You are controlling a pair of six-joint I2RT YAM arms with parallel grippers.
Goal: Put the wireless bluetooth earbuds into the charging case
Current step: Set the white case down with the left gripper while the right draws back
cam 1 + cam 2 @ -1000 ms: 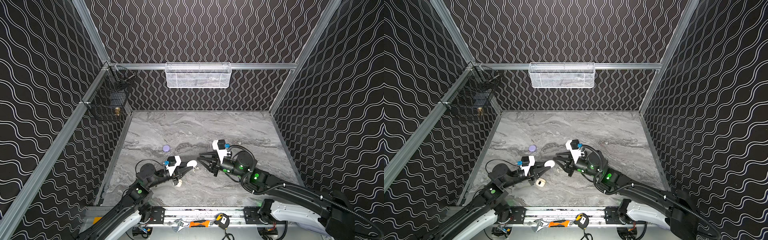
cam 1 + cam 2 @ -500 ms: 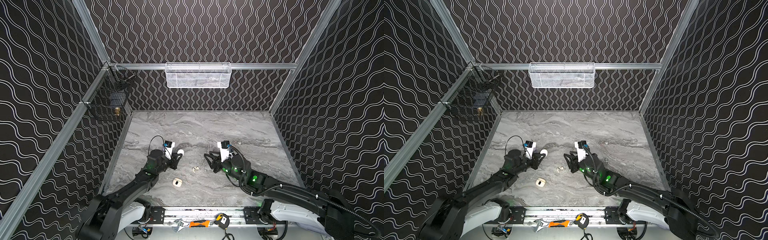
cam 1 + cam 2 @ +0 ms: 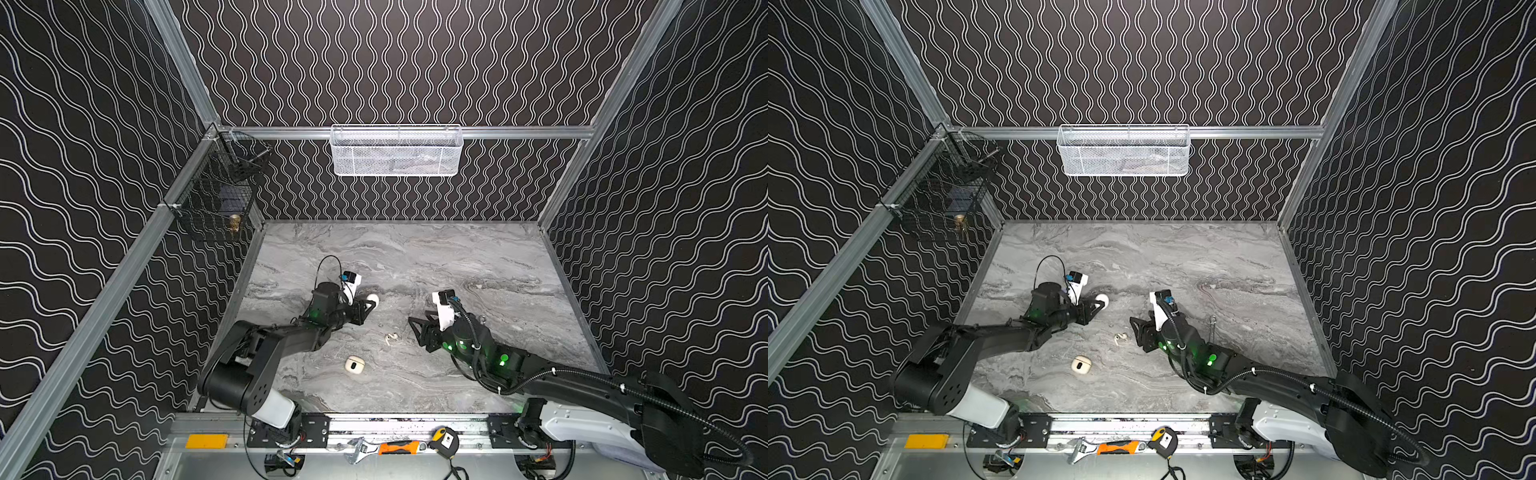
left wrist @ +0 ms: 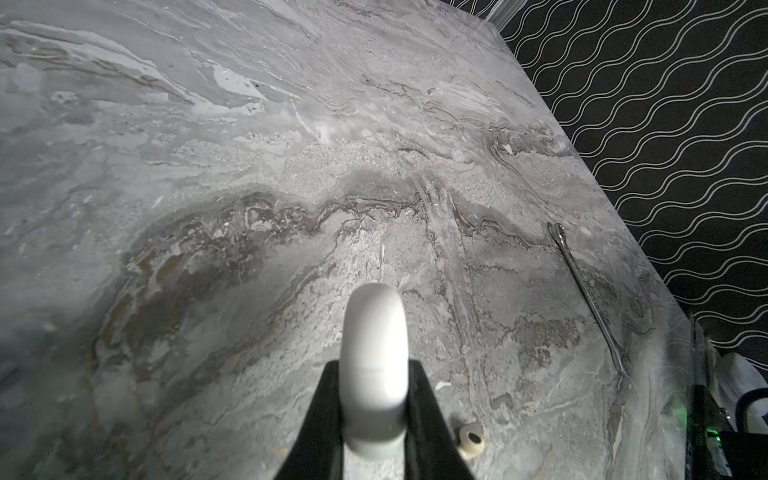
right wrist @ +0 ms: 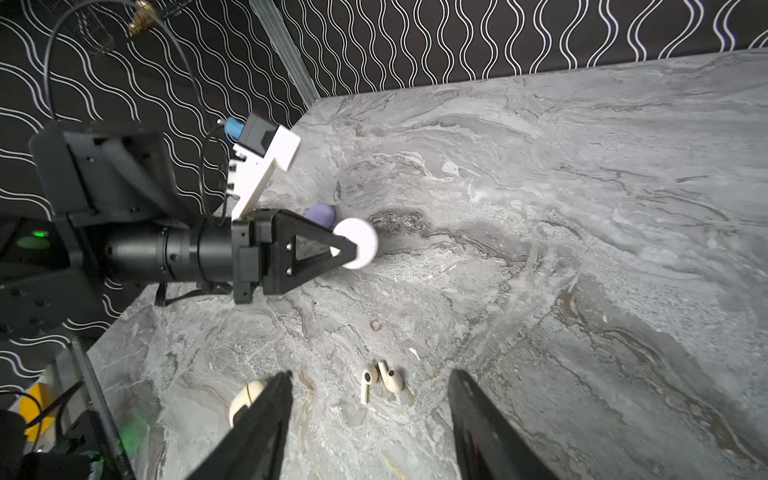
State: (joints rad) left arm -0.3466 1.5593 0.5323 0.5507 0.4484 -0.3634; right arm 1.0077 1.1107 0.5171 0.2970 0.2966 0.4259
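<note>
Fingers of the left gripper pinch a closed white charging case. On the right gripper the fingers stand wide apart, near two cream earbuds lying touching on the desk, outside any case. A cream case lies nearby, a lavender case behind the left gripper; their contents are hidden. The black wire basket on the side wall holds a brass piece.

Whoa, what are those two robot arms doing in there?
They're putting earbuds away. The left claw is shut on a white case. The right claw is open and empty, right beside two cream earbuds lying on the table. A cream case sits nearer the front, and a purple one peeks out by the left claw. Those earbuds aren't in a case yet.
</note>
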